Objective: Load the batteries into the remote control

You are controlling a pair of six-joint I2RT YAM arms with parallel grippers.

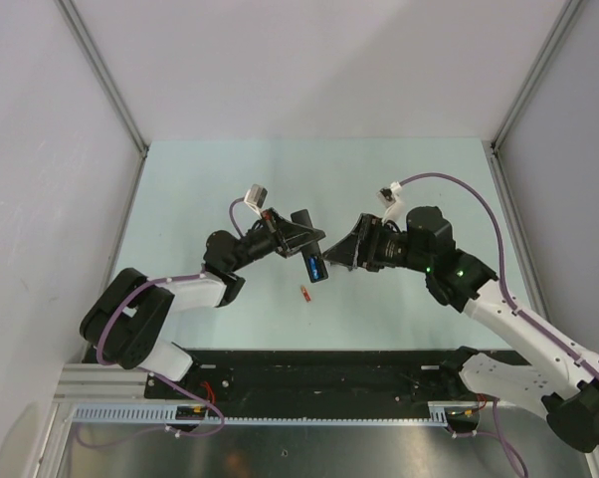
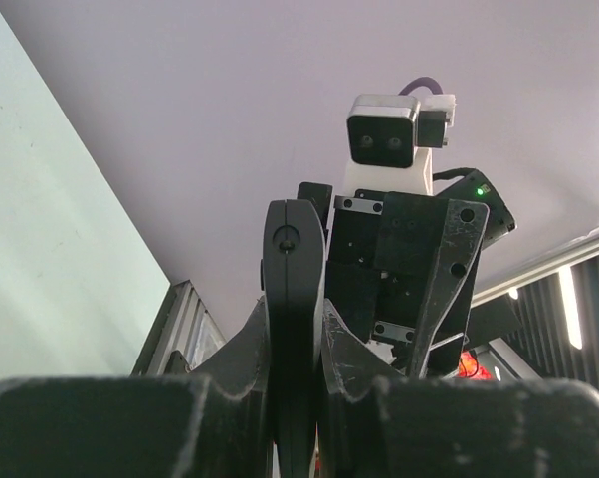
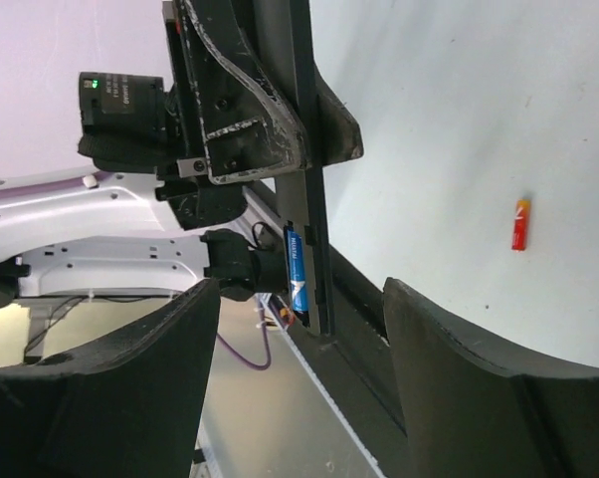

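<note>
Pale green table (image 1: 180, 199) inside white walls, seen from above, with two arms reaching toward each other over its middle. Nearest the arm bases lies a red-orange battery (image 1: 303, 292), loose on the table, its long axis pointing roughly away from the bases.

Just beyond and above it hangs the remote control (image 3: 311, 199) – a slim black bar clamped near its middle in the closed left gripper (image 1: 301, 237), its long axis sloping down toward the table. A blue battery (image 3: 296, 269) already sits against the remote near its lower end.

Facing it from the other side is the right gripper (image 1: 344, 254), jaws apart and holding nothing, very close to the remote's lower end. From its wrist view the remote shows edge-on between the spread fingers.

The loose battery lies below that pincer and toward the bases – and the right arm is the free one, so a reach down would likely fall to it.
</note>
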